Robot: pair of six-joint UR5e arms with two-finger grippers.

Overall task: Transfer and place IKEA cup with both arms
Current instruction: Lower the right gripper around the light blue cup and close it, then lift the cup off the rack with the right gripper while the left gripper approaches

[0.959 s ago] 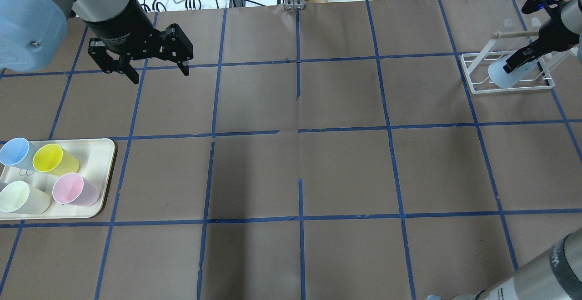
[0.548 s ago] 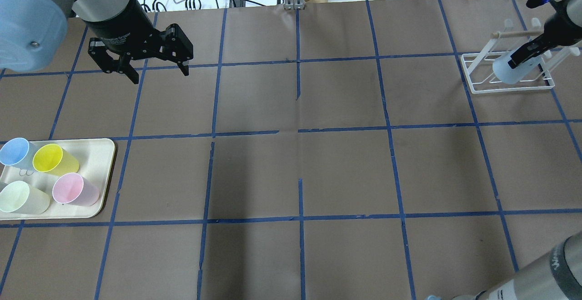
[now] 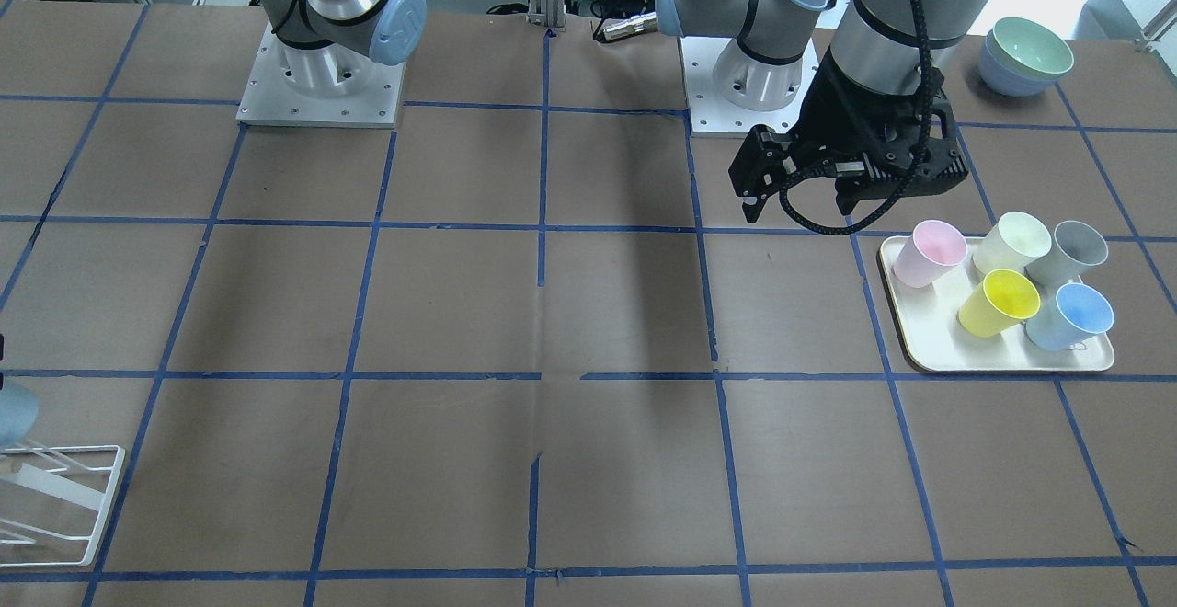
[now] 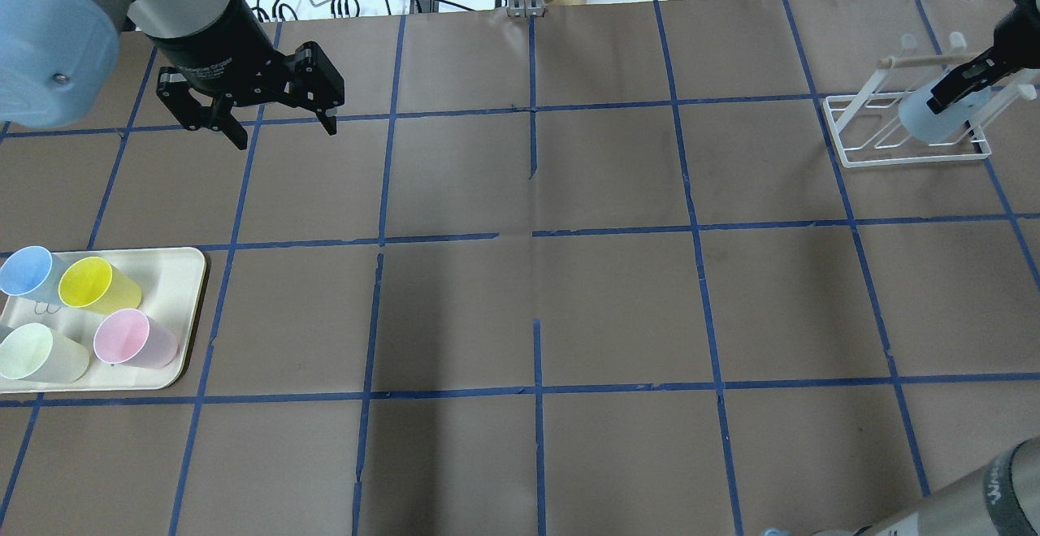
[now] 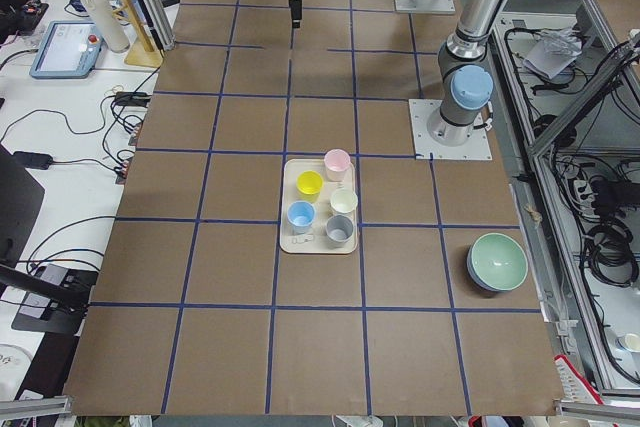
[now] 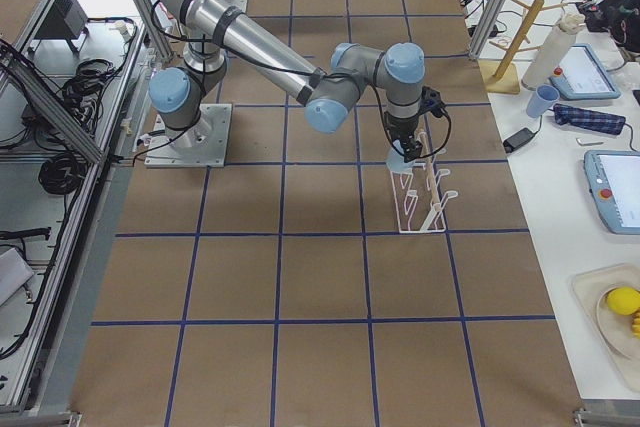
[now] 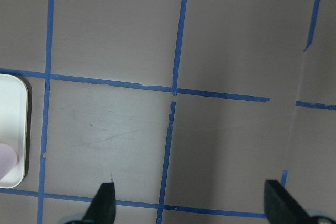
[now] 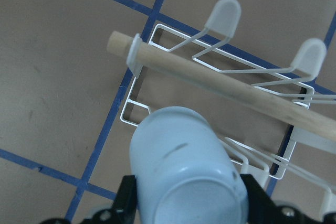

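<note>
Two grippers seen. Right gripper (image 4: 957,88) clamped on IKEA cup (image 4: 930,118); cup tilted, base toward wrist, over one white rack (image 4: 849,142) at far right corner of table. Cup touching rack or not: can't tell. Left gripper (image 4: 284,128) hangs above bare table, fingers wide apart, nothing between. One tray (image 3: 919,360) nearby, five upright cups on it: pink cup (image 3: 929,253), yellow cup (image 3: 998,302), green cup (image 3: 1011,241), grey cup (image 3: 1067,253), blue cup (image 3: 1068,315). Two bowls (image 3: 1025,53) stacked, well behind tray.

Lettering on the left claw (image 4: 287,137) is too blurred to read
</note>
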